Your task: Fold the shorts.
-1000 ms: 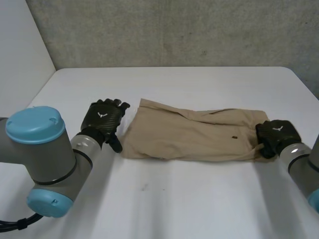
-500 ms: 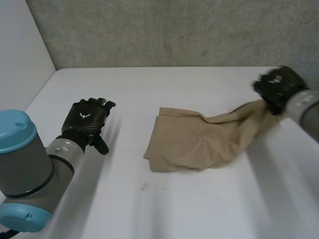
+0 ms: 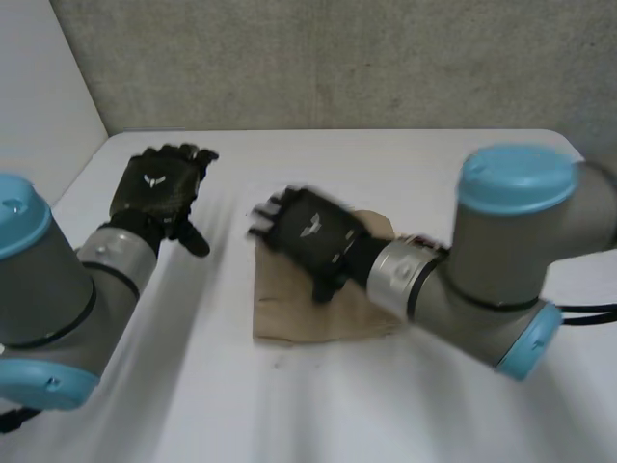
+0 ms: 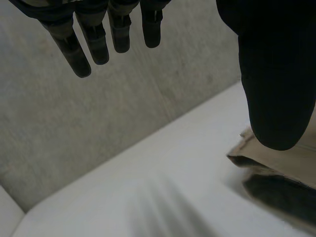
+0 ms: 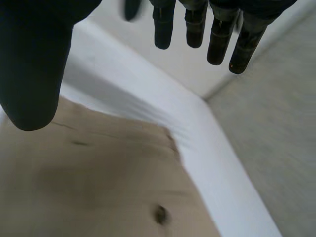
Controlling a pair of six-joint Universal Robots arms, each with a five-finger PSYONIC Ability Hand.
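The right hand [image 3: 308,231] hangs over the folded shorts [image 3: 318,313], fingers loose, holding nothing. The left hand [image 3: 159,188], also loose, waits aside, out of its way.

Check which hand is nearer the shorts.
Right. The right hand is directly over the shorts, fingers straight; the left hand is off to their side, clear of them.

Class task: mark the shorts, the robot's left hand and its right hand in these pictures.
shorts [image 3: 304,316]: head view, bare folded cloth near its front edge.
left hand [image 3: 154,188]: head view, back of the hand.
right hand [image 3: 310,231]: head view, back of the hand.
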